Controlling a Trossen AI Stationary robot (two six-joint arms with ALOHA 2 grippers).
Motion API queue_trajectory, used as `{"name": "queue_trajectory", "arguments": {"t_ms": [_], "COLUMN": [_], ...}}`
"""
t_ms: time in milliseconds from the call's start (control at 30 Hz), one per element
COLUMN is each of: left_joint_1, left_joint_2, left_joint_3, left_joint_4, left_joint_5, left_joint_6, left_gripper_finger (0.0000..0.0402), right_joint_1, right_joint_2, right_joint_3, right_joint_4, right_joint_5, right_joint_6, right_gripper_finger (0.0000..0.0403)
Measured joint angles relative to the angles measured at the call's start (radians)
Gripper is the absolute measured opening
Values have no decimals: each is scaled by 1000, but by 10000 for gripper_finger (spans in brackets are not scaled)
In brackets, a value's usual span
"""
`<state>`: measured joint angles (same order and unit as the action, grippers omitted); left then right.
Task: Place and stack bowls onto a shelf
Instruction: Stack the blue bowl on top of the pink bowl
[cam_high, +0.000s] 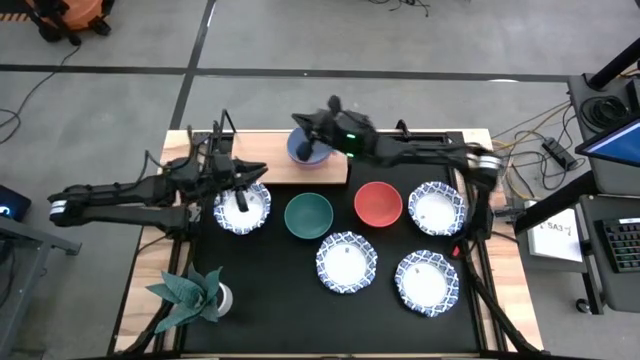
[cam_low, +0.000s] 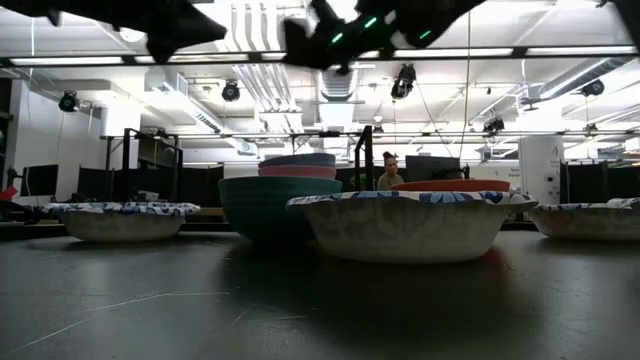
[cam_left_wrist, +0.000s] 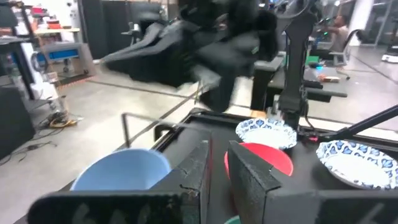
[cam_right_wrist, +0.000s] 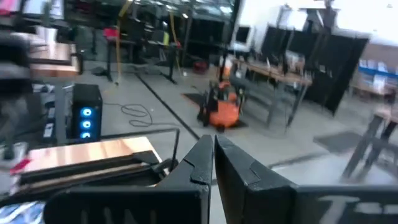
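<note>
A blue bowl (cam_high: 303, 149) sits on the light-brown shelf (cam_high: 330, 172) at the far middle; in the low view it rests on a pink bowl (cam_low: 298, 171). My right gripper (cam_high: 316, 135) is shut and empty, well above this stack (cam_low: 320, 45). My left gripper (cam_high: 246, 186) hovers over a white blue-rimmed bowl (cam_high: 243, 209) at the mat's far left; its fingers (cam_left_wrist: 193, 168) stand a narrow gap apart and hold nothing. On the black mat rest a green bowl (cam_high: 308, 215), a red bowl (cam_high: 378, 203) and three more patterned bowls (cam_high: 436, 207), (cam_high: 346, 261), (cam_high: 427, 282).
A green plant in a small pot (cam_high: 195, 292) stands at the table's near left corner. The shelf's thin black posts (cam_right_wrist: 175, 138) rise at its ends. The black mat (cam_high: 270, 300) has bare room at its near left. A person (cam_low: 388, 172) sits far behind the table.
</note>
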<state>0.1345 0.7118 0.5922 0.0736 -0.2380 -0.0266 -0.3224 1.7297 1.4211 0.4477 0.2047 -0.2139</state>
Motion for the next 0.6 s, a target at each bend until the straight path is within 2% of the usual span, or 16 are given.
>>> {"name": "queue_trajectory", "arguments": {"t_ms": [67, 200, 367, 467, 600], "left_joint_1": [0, 10, 67, 111, 153], "left_joint_2": [60, 210, 411, 524, 683], "left_joint_3": [0, 0, 7, 58, 170], "left_joint_4": [87, 313, 611, 645, 646], "left_joint_5": [26, 39, 41, 41, 97], "left_joint_6": [13, 65, 120, 122, 122], "left_gripper_finger": [40, 40, 40, 40, 40], "right_joint_1": [20, 55, 126, 156, 175], "right_joint_2": [-126, -361, -552, -639, -709], "right_joint_3": [-109, -299, -487, -553, -611], "right_joint_4": [-15, -34, -46, -39, -36], "right_joint_5": [-17, -53, -48, -45, -41], "right_joint_6": [-12, 77, 96, 109, 101], "right_gripper_finger": [8, 8, 8, 8, 8]}}
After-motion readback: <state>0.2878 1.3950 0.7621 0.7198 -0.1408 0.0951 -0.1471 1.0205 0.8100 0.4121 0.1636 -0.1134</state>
